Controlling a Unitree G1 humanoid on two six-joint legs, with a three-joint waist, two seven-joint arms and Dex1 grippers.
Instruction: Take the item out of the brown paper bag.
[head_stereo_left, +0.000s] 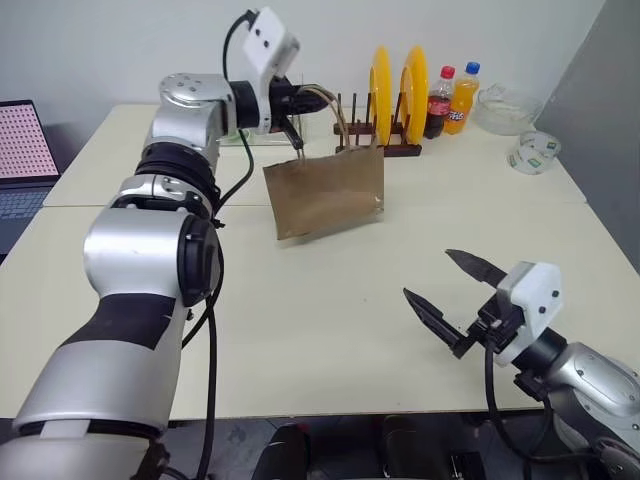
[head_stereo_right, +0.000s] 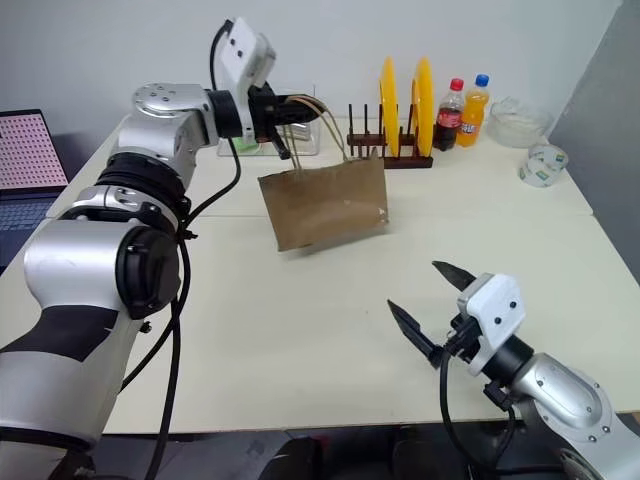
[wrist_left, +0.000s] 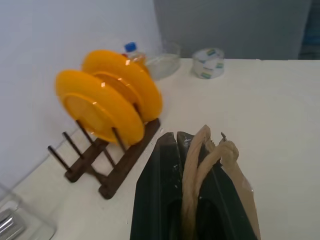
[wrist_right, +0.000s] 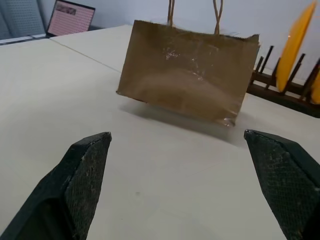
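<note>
Left gripper is clamped on the tan cord handles, so the brown paper bag hangs clear of the table in front of the plate rack. Right gripper sits low and near, jaws spread wide and empty. The item is hidden, presumably inside the bag; keep the bag level and its mouth up, then bring your right gripper to the opening from above.

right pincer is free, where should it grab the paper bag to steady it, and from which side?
Judging by pose: the brown paper bag hangs by its cord handles from the shut left pincer, broad face toward the open right pincer. Best bet is a bottom corner, approached from the bag's near side, jaws straddling the thin edge.
</note>
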